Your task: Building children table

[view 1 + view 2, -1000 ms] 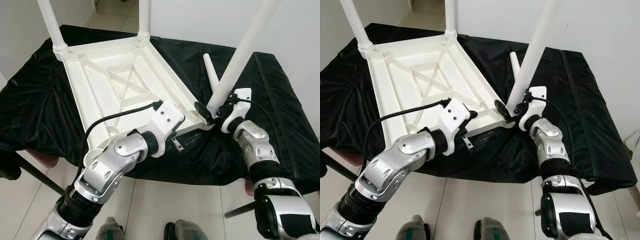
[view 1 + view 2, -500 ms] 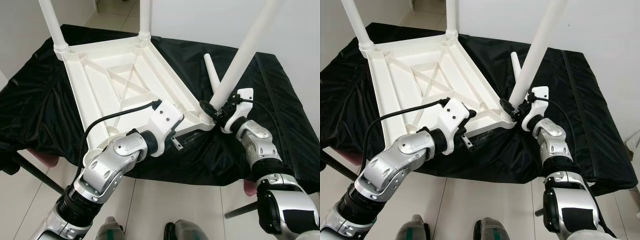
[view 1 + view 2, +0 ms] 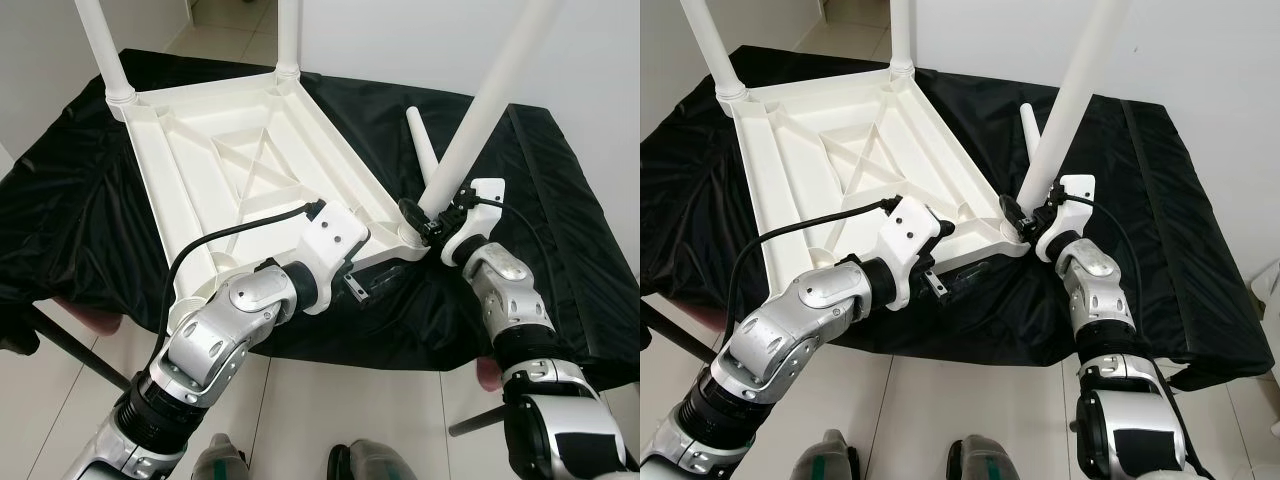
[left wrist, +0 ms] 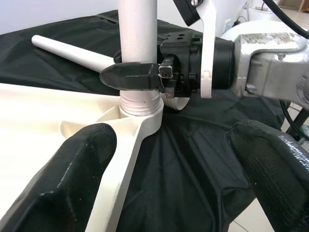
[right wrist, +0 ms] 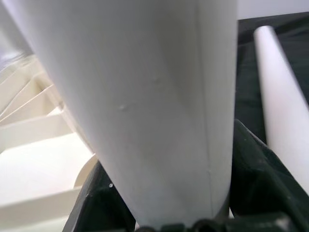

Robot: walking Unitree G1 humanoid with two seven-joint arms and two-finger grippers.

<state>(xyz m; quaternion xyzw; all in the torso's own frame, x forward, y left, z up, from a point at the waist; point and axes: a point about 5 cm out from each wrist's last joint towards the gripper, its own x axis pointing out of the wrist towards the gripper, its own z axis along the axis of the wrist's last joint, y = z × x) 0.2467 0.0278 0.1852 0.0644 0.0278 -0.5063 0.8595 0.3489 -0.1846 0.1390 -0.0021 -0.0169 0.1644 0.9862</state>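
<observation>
Change: right gripper (image 3: 428,222) with its leg (image 3: 487,105) has come back slightly toward 6 o'clock from half a second ago; tabletop (image 3: 215,165) unmoved.
Cloth: black cloth (image 3: 70,200) covers the work surface, draping over its near edge.
Room: pale tiled floor (image 3: 330,410), white walls.
Tabletop: white, upside down, ribs up; two legs already upright at its 12 o'clock corners.
Leg: upright, base seated in the socket at the 3 o'clock near corner, probably being screwed home.
Spare leg (image 3: 421,152): lying on cloth just beyond, at 1 o'clock of the socket.
Right gripper: fingers pinching the leg just above its threaded collar.
Left gripper (image 4: 169,159): fingers spread, straddling the tabletop's near edge, probably to steady it.
</observation>
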